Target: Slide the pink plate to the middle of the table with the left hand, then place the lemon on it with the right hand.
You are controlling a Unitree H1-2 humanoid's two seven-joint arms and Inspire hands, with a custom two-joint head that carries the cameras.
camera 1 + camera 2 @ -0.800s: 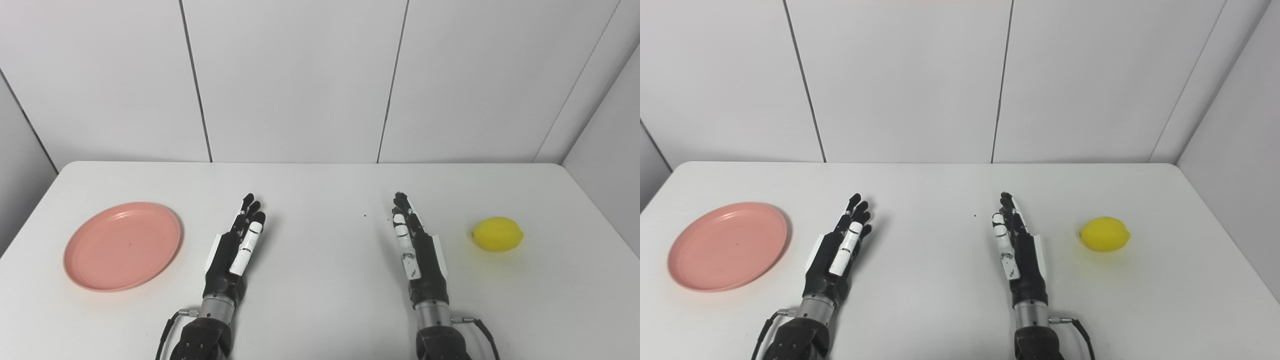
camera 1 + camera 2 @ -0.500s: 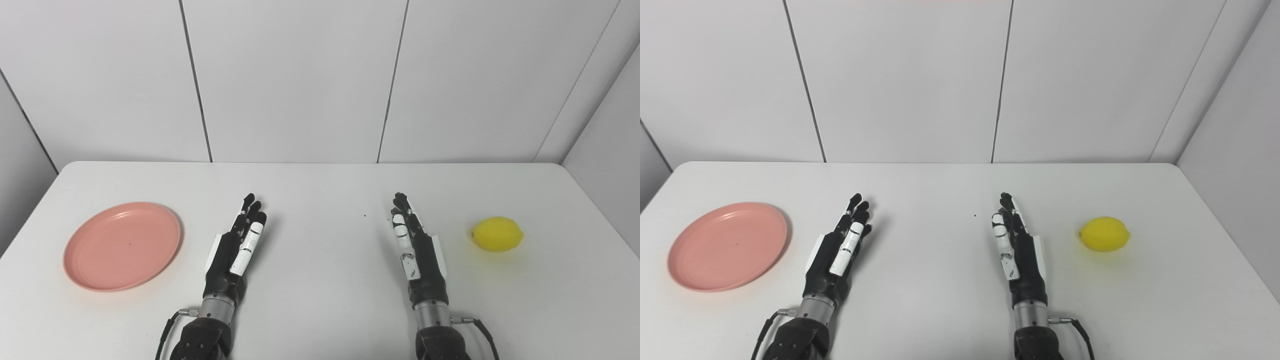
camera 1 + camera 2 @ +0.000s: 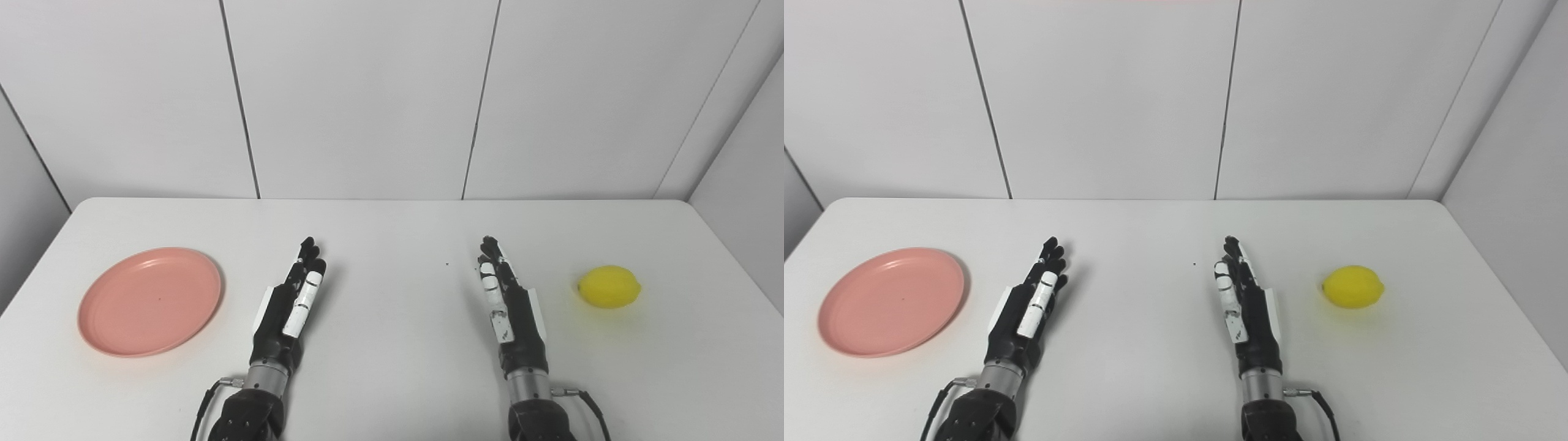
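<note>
Held above white table, fingers stretched toward far wall: left hand and right hand, both released, grasping nothing. Pink plate at left side of table, just left of left hand, apart from it. Lemon at right side, near right hand, not touching.

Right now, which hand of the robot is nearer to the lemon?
The right hand. It is held open above the table just left of the lemon, with a gap between them. The left hand is farther away, beyond the right hand, closer to the pink plate.
</note>
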